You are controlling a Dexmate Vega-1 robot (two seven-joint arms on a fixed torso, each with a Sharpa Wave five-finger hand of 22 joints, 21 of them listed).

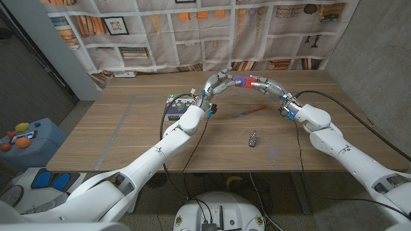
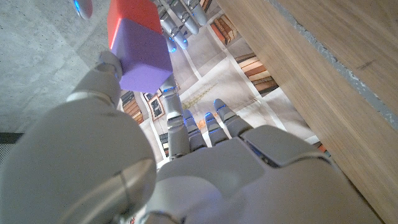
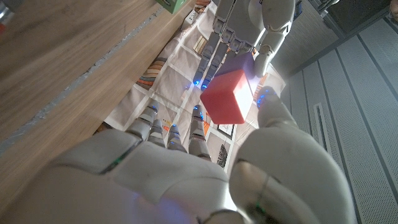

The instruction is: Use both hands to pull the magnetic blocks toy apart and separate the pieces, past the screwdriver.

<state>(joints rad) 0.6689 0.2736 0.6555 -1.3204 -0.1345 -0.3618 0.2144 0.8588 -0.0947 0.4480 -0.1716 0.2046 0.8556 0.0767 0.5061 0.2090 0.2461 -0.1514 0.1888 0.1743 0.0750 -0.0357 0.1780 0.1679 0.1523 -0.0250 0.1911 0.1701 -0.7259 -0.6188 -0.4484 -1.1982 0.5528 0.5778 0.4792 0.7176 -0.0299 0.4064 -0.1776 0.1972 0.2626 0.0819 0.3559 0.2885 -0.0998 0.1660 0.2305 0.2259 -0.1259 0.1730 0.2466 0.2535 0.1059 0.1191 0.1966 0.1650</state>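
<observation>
The table [image 1: 128, 138] is pale wood with a fine grain and a matt finish, and the two joined blocks, the purple block [image 2: 144, 55] and the red block [image 3: 226, 96], look like smooth matt plastic. Both hands, the left hand [image 2: 186, 174] and the right hand [image 3: 186, 174], have smooth, slightly glossy light-grey plastic shells. Behind the table hangs a creased cloth backdrop [image 1: 212, 32] printed with bookshelves, beside a rough grey concrete wall [image 1: 385, 58].

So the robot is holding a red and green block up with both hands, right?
Not quite. The blocks toy held up between the left hand and the right hand is red and purple, not green. The left wrist view shows the purple cube joined to the red one.
</observation>
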